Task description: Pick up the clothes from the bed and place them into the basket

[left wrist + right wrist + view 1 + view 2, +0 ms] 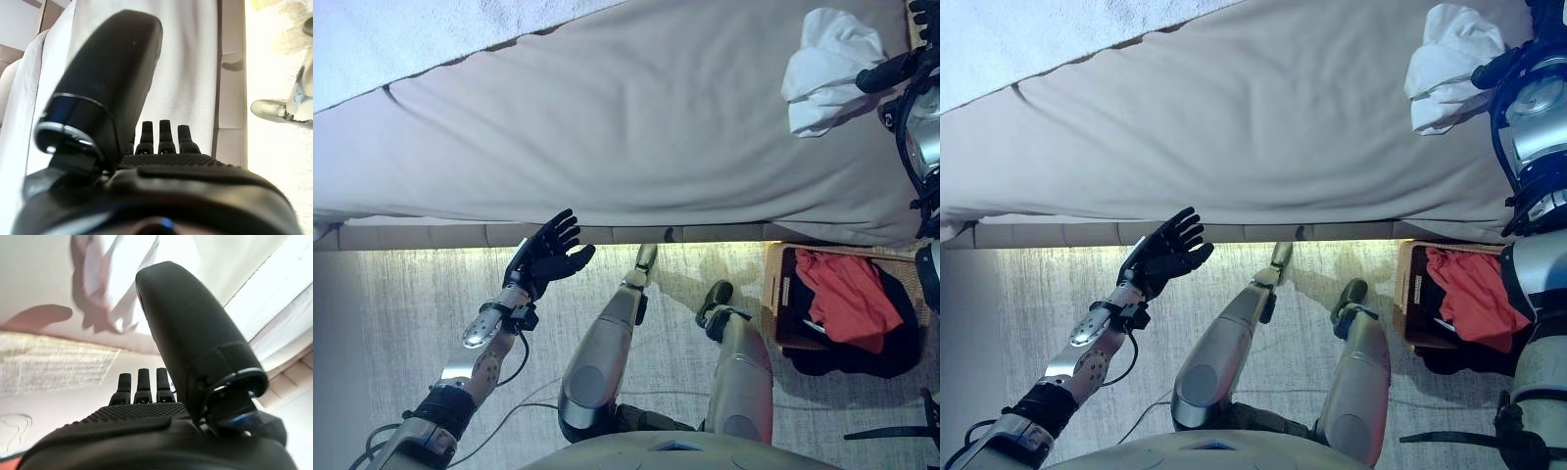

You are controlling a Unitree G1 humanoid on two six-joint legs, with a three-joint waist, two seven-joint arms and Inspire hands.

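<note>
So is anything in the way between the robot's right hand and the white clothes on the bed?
Nothing visible blocks it. The right hand is already right at the white clothes on the bed, though it is open and not gripping them. The basket sits on the floor just below, holding red and black clothes, its top uncovered.

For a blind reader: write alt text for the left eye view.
A white garment lies on the beige bed with the right robot hand at it, and the left robot hand is open over the floor. A wicker basket beside the bed holds red and black clothes.
</note>
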